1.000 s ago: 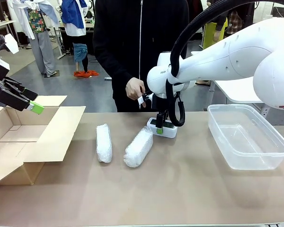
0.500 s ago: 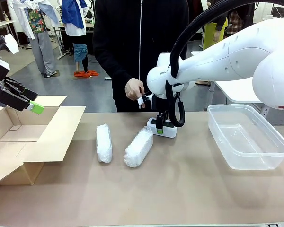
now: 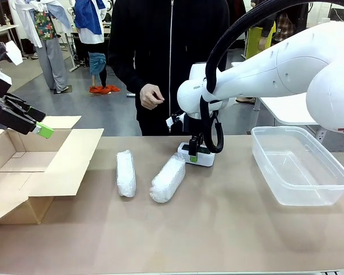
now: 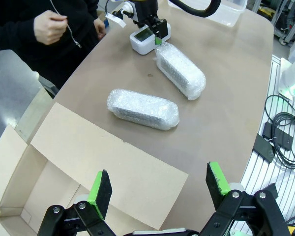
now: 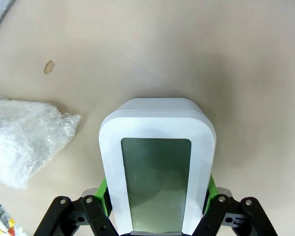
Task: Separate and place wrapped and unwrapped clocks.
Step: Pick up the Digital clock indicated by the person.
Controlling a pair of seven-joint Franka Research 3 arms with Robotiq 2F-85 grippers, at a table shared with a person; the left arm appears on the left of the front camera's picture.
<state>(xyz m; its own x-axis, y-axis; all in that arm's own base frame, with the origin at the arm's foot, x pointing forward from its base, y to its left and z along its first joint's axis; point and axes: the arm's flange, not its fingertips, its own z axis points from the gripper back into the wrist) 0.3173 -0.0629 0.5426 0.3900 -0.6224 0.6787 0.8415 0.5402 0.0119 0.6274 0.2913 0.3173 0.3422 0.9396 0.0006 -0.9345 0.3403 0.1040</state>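
The unwrapped clock (image 3: 198, 158), white with a dark grey-green screen, rests on the table's far side. My right gripper (image 3: 193, 153) points down onto it. In the right wrist view the clock (image 5: 157, 147) sits between the green pads (image 5: 103, 189), which press its two sides, so the gripper (image 5: 156, 192) is shut on it. Two wrapped bundles (image 3: 125, 173) (image 3: 168, 177) lie side by side at mid-table. My left gripper (image 3: 43, 129) hangs open above the cardboard box (image 3: 23, 166), its fingers (image 4: 101, 187) spread with nothing between them.
A clear plastic tub (image 3: 298, 166) stands at the right. The box's flap (image 4: 103, 162) lies flat toward the bundles (image 4: 143, 109) (image 4: 180, 70). A person in black stands across the table, one hand (image 3: 151, 96) raised near the waist.
The person's hand, which was close to my right wrist by the clock, has drawn back toward the body. Both arms and the bundles have stayed where they were.
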